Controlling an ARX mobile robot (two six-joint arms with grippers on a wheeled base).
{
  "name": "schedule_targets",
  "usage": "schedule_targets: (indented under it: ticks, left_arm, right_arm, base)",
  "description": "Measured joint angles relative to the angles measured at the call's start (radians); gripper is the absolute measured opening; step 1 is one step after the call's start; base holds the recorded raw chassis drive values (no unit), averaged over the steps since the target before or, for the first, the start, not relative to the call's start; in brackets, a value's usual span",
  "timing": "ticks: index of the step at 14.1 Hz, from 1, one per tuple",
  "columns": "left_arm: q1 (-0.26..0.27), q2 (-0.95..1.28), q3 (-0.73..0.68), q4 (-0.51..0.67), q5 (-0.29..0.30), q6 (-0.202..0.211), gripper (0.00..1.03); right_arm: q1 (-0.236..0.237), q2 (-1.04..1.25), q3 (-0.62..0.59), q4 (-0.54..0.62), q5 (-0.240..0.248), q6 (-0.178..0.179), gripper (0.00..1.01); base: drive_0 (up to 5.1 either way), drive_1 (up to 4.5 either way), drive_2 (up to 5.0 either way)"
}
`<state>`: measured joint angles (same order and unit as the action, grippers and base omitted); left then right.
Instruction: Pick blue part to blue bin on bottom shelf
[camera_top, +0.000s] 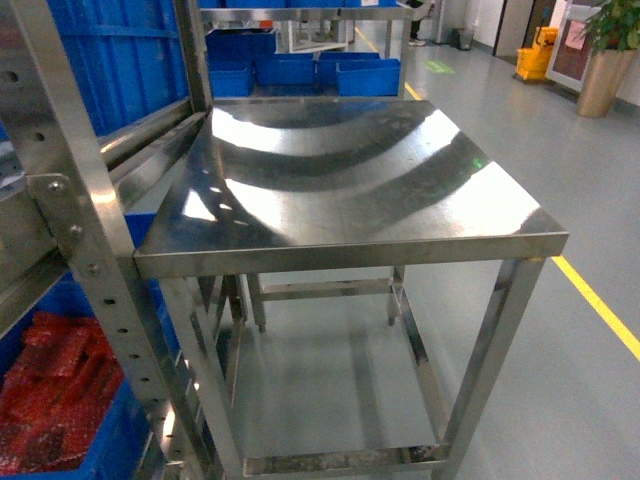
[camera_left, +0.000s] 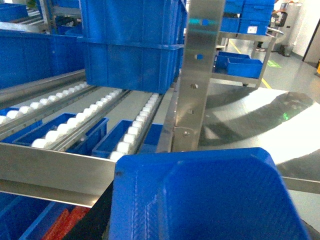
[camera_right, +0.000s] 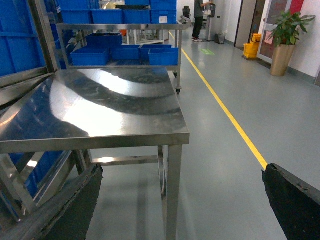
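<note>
The blue part (camera_left: 210, 195), a moulded blue plastic piece, fills the bottom of the left wrist view. My left gripper (camera_left: 200, 232) is shut on it; only one black finger (camera_left: 97, 220) shows at its left edge. Ahead of it run the grey rack's rails with white rollers (camera_left: 75, 120), carrying a big blue bin (camera_left: 130, 50). More blue bins (camera_left: 120, 140) show through the rails on the level below. My right gripper (camera_right: 180, 210) hangs open over the floor with nothing between its black fingers (camera_right: 295, 205). Neither gripper shows in the head view.
A steel table (camera_top: 350, 190) stands beside the rack's upright post (camera_left: 197, 75). A blue bin of red parts (camera_top: 60, 400) sits low in the rack at the left. A trolley with blue bins (camera_right: 120, 52) stands behind the table. A yellow floor line (camera_right: 225, 110) runs on the right.
</note>
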<state>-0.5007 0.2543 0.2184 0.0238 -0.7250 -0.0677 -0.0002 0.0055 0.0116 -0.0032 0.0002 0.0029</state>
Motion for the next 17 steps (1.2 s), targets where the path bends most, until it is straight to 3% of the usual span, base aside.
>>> schedule_targets:
  ticks: [17]
  left_arm:
    - [0.000,0.000,0.000,-0.003,0.000,0.000,0.44]
  right_arm:
    - [0.000,0.000,0.000,-0.003,0.000,0.000,0.98]
  base:
    - [-4.5,4.11,0.5]
